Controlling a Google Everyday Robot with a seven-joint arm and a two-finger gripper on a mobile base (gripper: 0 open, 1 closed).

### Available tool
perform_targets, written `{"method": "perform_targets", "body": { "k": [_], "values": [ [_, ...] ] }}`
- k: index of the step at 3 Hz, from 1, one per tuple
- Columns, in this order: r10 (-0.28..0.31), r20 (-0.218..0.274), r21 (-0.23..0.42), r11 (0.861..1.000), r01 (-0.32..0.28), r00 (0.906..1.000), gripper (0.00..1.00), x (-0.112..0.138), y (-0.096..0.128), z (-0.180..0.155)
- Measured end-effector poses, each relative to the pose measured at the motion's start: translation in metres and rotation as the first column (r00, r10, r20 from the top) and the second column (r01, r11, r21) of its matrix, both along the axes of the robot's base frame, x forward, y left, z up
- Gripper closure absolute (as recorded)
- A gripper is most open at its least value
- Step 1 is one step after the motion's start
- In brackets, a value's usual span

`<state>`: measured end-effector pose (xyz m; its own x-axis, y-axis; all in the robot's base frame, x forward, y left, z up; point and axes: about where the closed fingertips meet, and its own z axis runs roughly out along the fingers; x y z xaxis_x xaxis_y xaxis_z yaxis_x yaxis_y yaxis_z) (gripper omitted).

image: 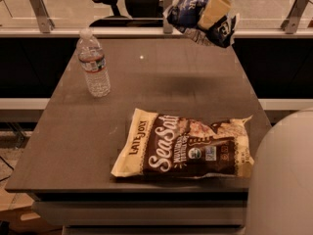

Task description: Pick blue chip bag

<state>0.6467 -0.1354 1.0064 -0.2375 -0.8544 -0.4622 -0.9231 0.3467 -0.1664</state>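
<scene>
The cream gripper [214,11], jaws clenched on the small crinkled navy-blue foil chip bag [186,9], holds it in the air above the far edge of the dark surface [146,82].

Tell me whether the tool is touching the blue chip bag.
Touching. The camera view shows the tool clamped on the blue chip bag, one cream finger pressed across it, holding it above the table.
</scene>
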Motion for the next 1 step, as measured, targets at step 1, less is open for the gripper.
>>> {"method": "perform_targets", "body": {
  "k": [1],
  "values": [
    [0.007, 0.009, 0.008, 1.0, -0.007, 0.9999, 1.0, -0.0047, 0.0009, 0.0052]
  ]
}}
